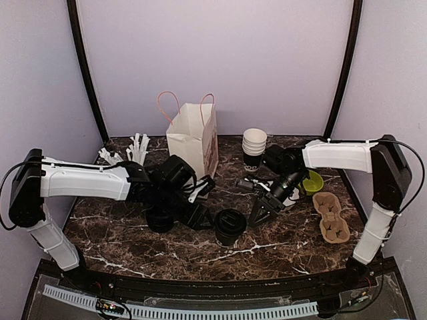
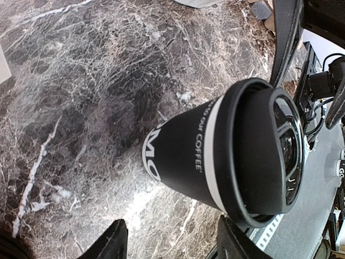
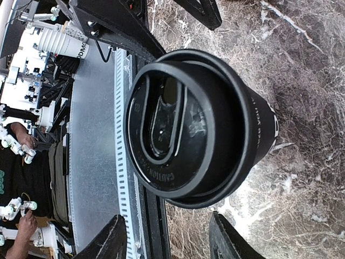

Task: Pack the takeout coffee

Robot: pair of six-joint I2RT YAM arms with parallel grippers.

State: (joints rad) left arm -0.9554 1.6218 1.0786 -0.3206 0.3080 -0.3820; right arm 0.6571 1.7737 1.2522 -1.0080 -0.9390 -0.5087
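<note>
Top external view: takeout coffee (image 1: 230,227) stands upright on the table (image 1: 133,240) between left gripper (image 2: 172,222) and right gripper (image 3: 168,217), both spread apart, neither touching it. Risk: both closing at once may collide or tip it; lid (image 3: 172,135) possibly seated unevenly, angle unclear.

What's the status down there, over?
Left tool open, right tool open, both facing the cup. Cup upright, lidded, on table, not gripped. Nothing between tools and cup.

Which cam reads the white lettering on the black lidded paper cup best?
Left wrist: the black lidded paper cup shows its side wall, lettering legible. Right wrist shows mostly lid, lettering at the edge only. Top external: cup tiny, from above.
</note>
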